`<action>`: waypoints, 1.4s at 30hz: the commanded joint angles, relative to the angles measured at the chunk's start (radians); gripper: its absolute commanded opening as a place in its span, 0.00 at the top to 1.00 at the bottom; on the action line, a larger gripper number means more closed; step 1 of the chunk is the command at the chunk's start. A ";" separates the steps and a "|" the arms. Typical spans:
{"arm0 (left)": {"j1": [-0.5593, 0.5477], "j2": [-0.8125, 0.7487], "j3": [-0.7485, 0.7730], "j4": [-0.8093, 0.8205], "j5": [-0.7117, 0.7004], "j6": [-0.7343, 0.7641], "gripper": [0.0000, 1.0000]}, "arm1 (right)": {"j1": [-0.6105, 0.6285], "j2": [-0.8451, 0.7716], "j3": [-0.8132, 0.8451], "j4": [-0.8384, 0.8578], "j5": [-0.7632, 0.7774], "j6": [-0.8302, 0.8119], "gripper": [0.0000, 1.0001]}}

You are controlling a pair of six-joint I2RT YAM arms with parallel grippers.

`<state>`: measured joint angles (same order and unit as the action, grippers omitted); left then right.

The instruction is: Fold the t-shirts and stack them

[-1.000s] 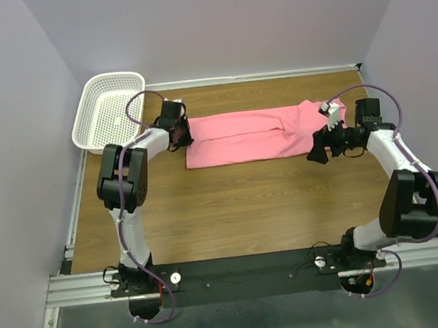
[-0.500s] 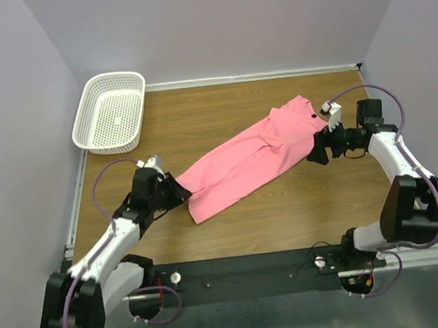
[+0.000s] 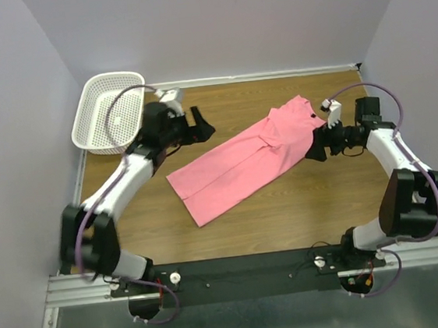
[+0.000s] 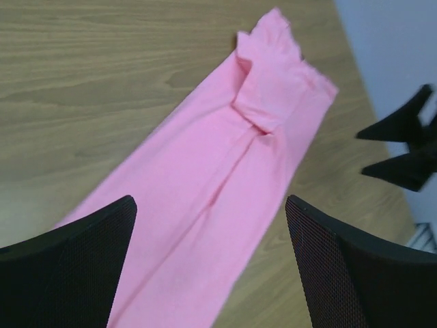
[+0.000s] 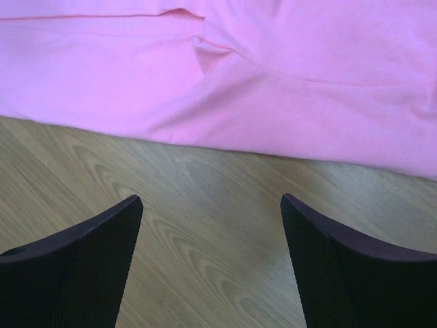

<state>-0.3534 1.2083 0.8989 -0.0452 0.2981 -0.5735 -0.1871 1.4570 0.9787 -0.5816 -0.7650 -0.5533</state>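
The pink t-shirt (image 3: 242,161), folded into a long narrow strip, lies flat and slantwise on the wooden table, from near left to far right. Its sleeve end (image 4: 273,82) points to the far right. My left gripper (image 3: 202,126) hovers open above the table, just beyond the strip's left half, and holds nothing. In the left wrist view the t-shirt (image 4: 218,198) runs below that gripper (image 4: 210,202). My right gripper (image 3: 315,147) stands open beside the strip's right end. In the right wrist view bare wood shows between its fingers (image 5: 210,199), and the t-shirt (image 5: 273,75) lies just ahead.
A white mesh basket (image 3: 111,109) sits at the far left corner, close to the left arm's cable. Grey walls close in the table on three sides. The right gripper's black fingers (image 4: 410,154) show at the right edge of the left wrist view.
The left gripper dragged the shirt's left end toward the near side, so the strip now slants. It then let go, opened, and swung back toward the basket. The right gripper barely moved.
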 commanded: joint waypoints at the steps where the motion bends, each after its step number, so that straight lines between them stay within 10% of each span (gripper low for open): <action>1: -0.030 0.429 0.283 -0.045 0.093 0.289 0.05 | -0.009 -0.014 0.017 0.095 0.067 0.142 0.12; 5: -0.071 0.802 0.765 -0.232 0.128 0.392 0.12 | -0.031 -0.032 -0.011 0.189 0.167 0.283 0.16; 14: -0.107 1.312 1.317 -0.496 0.243 0.448 0.32 | -0.121 -0.027 -0.032 0.201 0.136 0.311 0.16; 28: -0.159 1.419 1.354 -0.475 0.279 0.373 0.56 | -0.156 -0.009 -0.044 0.198 0.104 0.309 0.17; 34: -0.134 1.403 1.365 -0.461 0.139 0.285 1.00 | -0.161 -0.023 -0.055 0.197 0.098 0.303 0.17; 42: 0.013 1.207 1.057 -0.323 0.020 0.123 1.00 | -0.160 0.009 -0.051 0.193 0.079 0.290 0.16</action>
<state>-0.4427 2.5282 2.1193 -0.4057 0.4576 -0.3660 -0.3420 1.4422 0.9356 -0.3973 -0.6479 -0.2546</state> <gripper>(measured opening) 0.008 0.835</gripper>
